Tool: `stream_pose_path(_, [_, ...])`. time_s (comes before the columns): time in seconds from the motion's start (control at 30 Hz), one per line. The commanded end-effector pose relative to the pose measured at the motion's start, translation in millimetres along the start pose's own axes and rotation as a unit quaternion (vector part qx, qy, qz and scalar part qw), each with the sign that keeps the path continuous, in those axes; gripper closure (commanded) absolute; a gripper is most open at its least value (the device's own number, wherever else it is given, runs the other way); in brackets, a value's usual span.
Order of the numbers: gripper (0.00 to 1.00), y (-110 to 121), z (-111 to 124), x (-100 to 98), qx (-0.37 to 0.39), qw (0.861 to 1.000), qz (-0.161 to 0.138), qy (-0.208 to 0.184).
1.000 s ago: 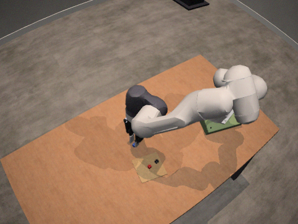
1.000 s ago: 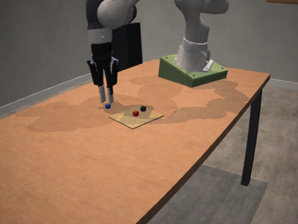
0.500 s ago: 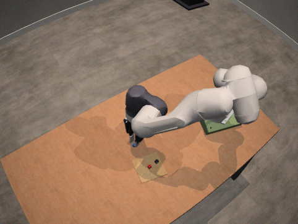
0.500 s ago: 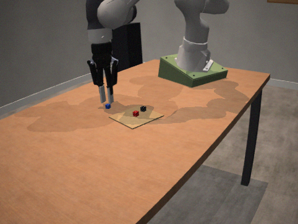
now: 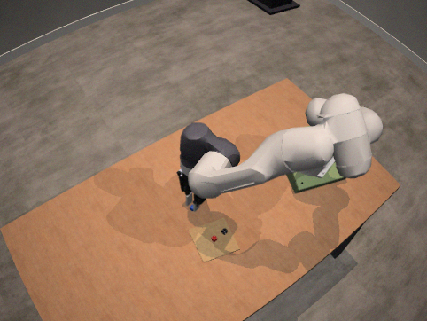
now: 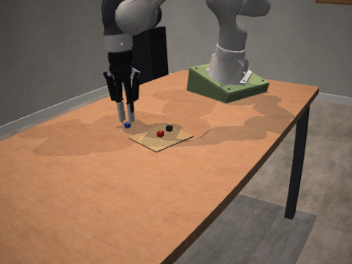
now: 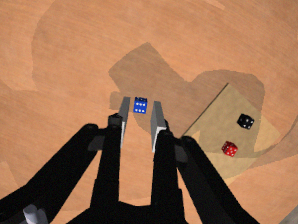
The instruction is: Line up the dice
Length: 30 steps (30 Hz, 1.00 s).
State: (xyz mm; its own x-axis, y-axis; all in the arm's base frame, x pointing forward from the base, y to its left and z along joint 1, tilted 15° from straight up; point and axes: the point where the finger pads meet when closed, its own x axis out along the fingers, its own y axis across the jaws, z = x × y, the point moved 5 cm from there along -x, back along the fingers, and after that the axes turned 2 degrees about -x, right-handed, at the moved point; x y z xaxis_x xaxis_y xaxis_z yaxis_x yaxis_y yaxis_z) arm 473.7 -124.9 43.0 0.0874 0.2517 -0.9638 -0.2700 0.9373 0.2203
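We found the pincer (image 6: 126, 118) pointing straight down, its fingers set narrow with a slim gap between them. They gripped nothing. The blue die (image 7: 140, 104) lay flat on the table (image 6: 109, 200) in that gap, at the fingertips, and in the wrist view we saw bare wood on either side of it (a thin strip, but plain enough). We could not tell whether the tips reached the table.

This die sat off the mat (image 6: 157, 144), just beyond its edge on the side away from the red die (image 6: 160, 133). The red die rested on the mat near its middle. The black die (image 6: 169, 127) stood on the mat too, close beside the red one and a little apart from it, toward the mat's corner nearer the green base (image 6: 204, 87). The mat itself lay flat on the table. The base stood well apart from the mat, at the table's far end in the exterior view.
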Motion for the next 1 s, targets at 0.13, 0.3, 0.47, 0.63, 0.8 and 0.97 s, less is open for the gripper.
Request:
stream_pose_path(0.13, [0.81, -1.3, -0.1, 8.4, -0.003, 1.000, -0.001, -0.001])
stream_pose_path(0.3, [0.81, -1.3, -0.1, 12.4, -0.003, 1.000, -0.001, -0.001])
stream_pose_path(0.47, [0.81, -1.3, -0.1, 17.6, -0.003, 1.000, -0.001, -0.001])
stream_pose_path(0.63, [0.81, -1.3, -0.1, 19.5, -0.003, 1.000, -0.001, -0.001])
stream_pose_path(0.8, [0.81, -1.3, -0.1, 19.6, -0.003, 1.000, -0.001, -0.001])
stream_pose_path(0.97, [0.81, -1.3, -0.1, 19.6, -0.003, 1.000, -0.001, -0.001])
